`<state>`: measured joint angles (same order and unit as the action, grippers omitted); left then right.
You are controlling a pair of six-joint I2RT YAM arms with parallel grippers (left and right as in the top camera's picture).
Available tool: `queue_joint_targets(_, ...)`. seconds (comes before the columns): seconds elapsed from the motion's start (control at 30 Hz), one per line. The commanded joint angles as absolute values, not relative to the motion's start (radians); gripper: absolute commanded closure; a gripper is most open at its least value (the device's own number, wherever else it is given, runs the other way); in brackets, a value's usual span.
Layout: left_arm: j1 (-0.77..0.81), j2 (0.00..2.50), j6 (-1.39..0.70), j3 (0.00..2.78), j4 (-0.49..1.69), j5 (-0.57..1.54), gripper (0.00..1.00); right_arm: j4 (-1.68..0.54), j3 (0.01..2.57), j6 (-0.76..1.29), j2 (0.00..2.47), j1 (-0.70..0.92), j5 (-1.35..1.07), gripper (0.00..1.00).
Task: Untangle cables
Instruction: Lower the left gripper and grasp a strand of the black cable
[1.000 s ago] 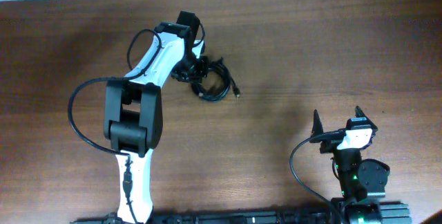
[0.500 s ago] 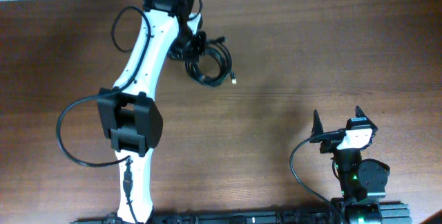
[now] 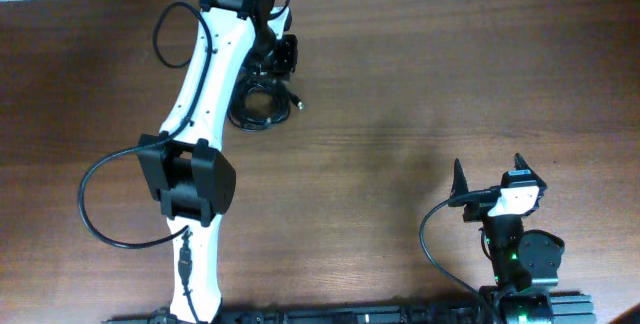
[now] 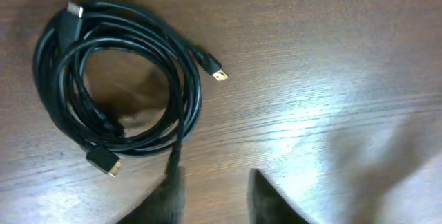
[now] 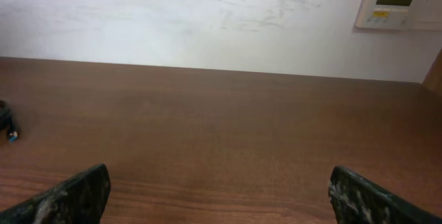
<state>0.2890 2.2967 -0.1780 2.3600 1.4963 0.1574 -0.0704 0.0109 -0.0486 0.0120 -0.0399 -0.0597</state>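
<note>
The worktop [image 3: 420, 84] is dark brown wood, and a pale wall runs along its far edge.

From overhead, I see the left arm stretched far forward, with its left hand [image 3: 283, 56] toward that far edge. The cables [image 3: 258, 104] lie just beside it as one small black coil, partly hidden under the arm. The right hand [image 3: 489, 164] waits at the near side, well apart from the coil.

In the left wrist view, the cables [image 4: 55, 72] are wound together in one round bundle flat on the wood, with three plug ends sticking out, one of them gold-tipped [image 4: 219, 75]. The left hand [image 4: 215, 182] is partly open, with bare wood between its blurred fingers [image 4: 173, 196], so it has hold of nothing. One strand runs up to the left finger; I cannot tell if it touches.

In the right wrist view, the right hand [image 5: 217, 182] is wide open and empty, and only a bit of cord [image 5: 7, 124] shows at the left border.

I think the danger is this: if I pinch several strands together, the whole coil will follow the pull, because nothing holds it down. A plug may also catch in a loop and tighten the tangle. The coil is well in from the far edge and should not slide off.
</note>
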Motion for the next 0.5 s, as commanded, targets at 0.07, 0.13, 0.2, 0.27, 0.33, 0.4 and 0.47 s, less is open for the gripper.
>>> queue_joint_targets(0.07, 0.290, 2.291, -0.168, 2.354, 1.479, 0.017, 0.48, -0.075, 0.006, -0.048, 0.006, -0.033, -0.051, 0.02)
queue_joint_targets(0.13, 0.290, 2.293, -0.168, 2.336, 1.453, -0.039, 0.46, -0.075, 0.006, -0.048, 0.006, -0.033, -0.051, 0.02)
queue_joint_targets(0.2, 0.287, 2.293, -0.168, 2.287, 1.405, -0.091, 0.41, -0.075, 0.006, -0.048, 0.006, -0.033, -0.051, 0.01)
queue_joint_targets(0.27, 0.272, 2.294, -0.195, 2.235, 1.373, -0.178, 0.41, -0.075, 0.006, -0.048, 0.006, -0.033, -0.051, 0.02)
queue_joint_targets(0.33, 0.247, 2.294, -0.239, 2.191, 1.346, -0.195, 0.39, -0.075, 0.006, -0.048, 0.006, -0.033, -0.051, 0.02)
queue_joint_targets(0.4, 0.200, 2.294, -0.250, 2.134, 1.315, -0.148, 0.38, -0.075, 0.006, -0.048, 0.006, -0.033, -0.051, 0.02)
queue_joint_targets(0.47, 0.166, 2.295, -0.250, 2.096, 1.291, -0.094, 0.39, -0.075, 0.006, -0.048, 0.006, -0.033, -0.051, 0.02)
